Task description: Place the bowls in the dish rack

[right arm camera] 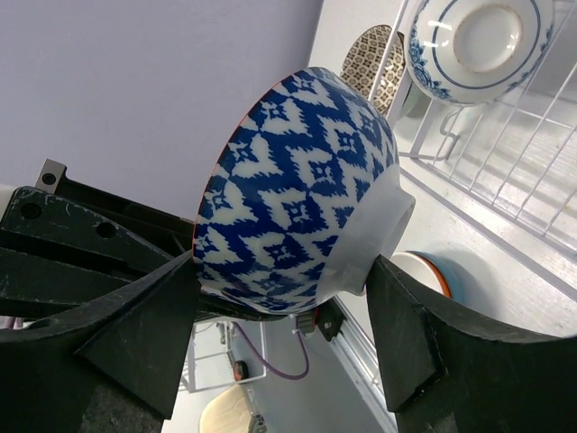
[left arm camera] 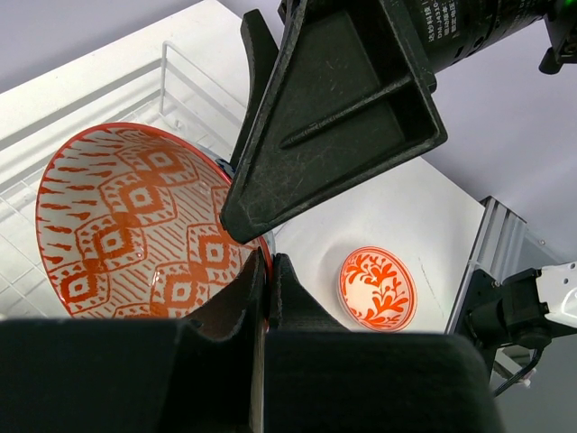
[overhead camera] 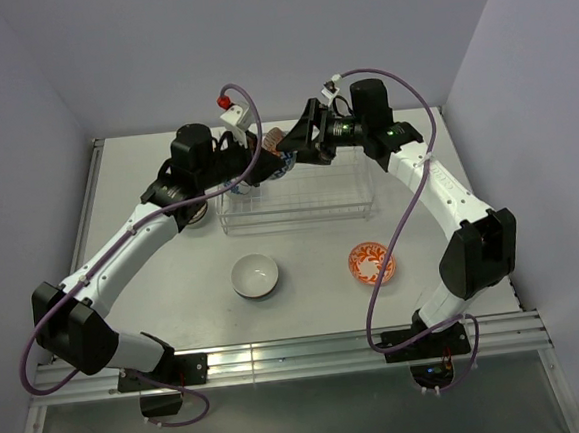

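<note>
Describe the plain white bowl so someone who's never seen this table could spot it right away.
Find the clear wire dish rack at the middle of the table. On its near side, in front of its left end, one bowl stands upright and alone. That is the plain white bowl, unpatterned inside, unlike the orange-red patterned dish to its right.

My right claw [right arm camera: 281,262] and left claw [left arm camera: 268,266] hold a two-tone bowl [right arm camera: 297,189], blue diamonds outside and orange-red inside, tipped sideways at the far edge of the clear wire dish rack [overhead camera: 309,211]. In the rack a blue-and-white bowl [right arm camera: 478,41] stands on edge, with a brown-patterned bowl [right arm camera: 371,54] outside on the table by the rack's left end. A plain white bowl [overhead camera: 255,276] and an orange-red patterned bowl [overhead camera: 371,262] sit upright on the table [overhead camera: 317,310] in front of the rack.
</note>
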You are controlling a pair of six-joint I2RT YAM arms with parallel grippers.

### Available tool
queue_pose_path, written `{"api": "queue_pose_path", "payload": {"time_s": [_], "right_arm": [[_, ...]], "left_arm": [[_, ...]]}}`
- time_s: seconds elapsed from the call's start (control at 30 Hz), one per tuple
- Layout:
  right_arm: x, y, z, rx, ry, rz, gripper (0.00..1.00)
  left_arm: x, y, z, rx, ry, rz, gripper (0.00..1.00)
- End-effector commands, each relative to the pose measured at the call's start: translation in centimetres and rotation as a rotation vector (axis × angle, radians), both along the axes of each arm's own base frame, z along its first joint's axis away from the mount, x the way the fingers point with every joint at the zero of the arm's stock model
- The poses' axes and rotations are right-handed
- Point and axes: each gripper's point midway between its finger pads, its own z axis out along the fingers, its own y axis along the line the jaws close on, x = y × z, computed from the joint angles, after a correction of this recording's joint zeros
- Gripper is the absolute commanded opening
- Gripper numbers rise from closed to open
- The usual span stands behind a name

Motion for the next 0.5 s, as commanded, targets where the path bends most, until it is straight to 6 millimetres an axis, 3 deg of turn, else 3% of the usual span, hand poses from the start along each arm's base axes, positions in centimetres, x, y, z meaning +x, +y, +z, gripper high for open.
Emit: {"api": "queue_pose_path", "payload": {"time_s": [0.0, 0.07, 0.1, 0.13, 0.2, 0.3, 0.47], "right_arm": [[-0.2, 0.2, 2.1, 0.007, -0.095, 0.015, 0.51], [-0.2, 0.4, 2.0, 0.013, -0.092, 0.025, 0.39], [-0.3, 0.6, 2.1, 0.022, -0.096, 0.04, 0.21], [-0.3, 0.6, 2.1, 0.025, -0.096, 0.046, 0.12], [-0.2, 0.7, 2.1, 0.021, -0.099, 0.048, 0.0], [0.1, 0.6, 2.1, 0.011, -0.112, 0.042, 0.0], [0.7, 0.6, 2.3, 0.0, -0.129, 0.026, 0.0]], "left_arm": [[-0.8, 0.3, 3.9, -0.067, -0.112, -0.015, 0.0], [-0.7, 0.3, 3.9, -0.064, -0.111, -0.009, 0.0], [-0.5, 0.4, 3.7, -0.058, -0.107, -0.003, 0.0], [-0.3, 0.3, 3.6, -0.055, -0.106, 0.001, 0.0], [-0.2, 0.6, 3.0, -0.032, -0.087, 0.017, 0.0], [-0.5, 0.9, 2.8, -0.024, -0.093, 0.017, 0.1], [-0.9, 1.4, 2.2, -0.001, -0.069, 0.022, 0.4]]}}
